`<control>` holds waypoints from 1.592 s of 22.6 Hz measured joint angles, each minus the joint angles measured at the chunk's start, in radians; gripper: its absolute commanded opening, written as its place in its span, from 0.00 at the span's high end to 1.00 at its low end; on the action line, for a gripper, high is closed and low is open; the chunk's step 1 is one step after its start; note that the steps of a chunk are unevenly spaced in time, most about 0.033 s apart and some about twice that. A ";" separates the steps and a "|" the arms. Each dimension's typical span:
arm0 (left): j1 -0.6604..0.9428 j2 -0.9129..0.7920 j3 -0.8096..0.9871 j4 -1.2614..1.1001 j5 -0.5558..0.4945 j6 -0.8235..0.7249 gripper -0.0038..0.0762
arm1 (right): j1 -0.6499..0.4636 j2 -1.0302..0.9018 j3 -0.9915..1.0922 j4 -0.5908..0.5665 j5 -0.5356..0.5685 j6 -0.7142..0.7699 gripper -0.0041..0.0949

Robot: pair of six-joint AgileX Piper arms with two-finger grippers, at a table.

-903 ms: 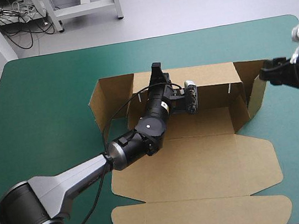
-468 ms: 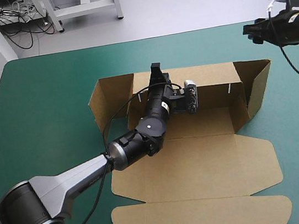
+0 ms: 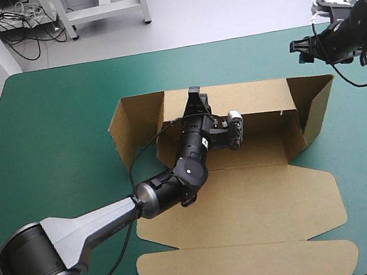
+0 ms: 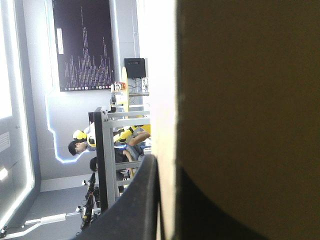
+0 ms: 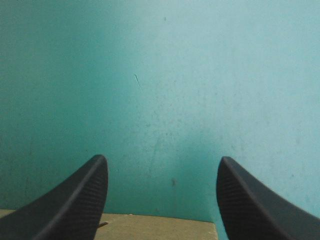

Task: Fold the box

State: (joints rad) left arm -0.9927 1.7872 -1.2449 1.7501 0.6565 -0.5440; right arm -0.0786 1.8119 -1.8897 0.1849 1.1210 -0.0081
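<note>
High view: left fingers [image 3: 196, 97] pinch the box's [image 3: 247, 204] far wall.

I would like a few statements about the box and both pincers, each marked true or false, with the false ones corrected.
1. The left pincer grips the back wall of the box. True.
2. The right pincer is shut. False: it is open.
3. The right pincer holds the box's right wall. False: it hangs apart from the box, over the table.
4. The box's front flaps lie flat on the table. True.
</note>
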 measured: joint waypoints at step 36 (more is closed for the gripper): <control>-0.008 0.000 0.005 0.002 0.030 -0.055 0.96 | 0.000 -0.269 0.506 0.176 0.105 -0.236 0.38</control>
State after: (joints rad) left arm -1.0009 1.7872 -1.2397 1.7520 0.6869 -0.5994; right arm -0.0786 1.5426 -1.3833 0.3606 1.2264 -0.2436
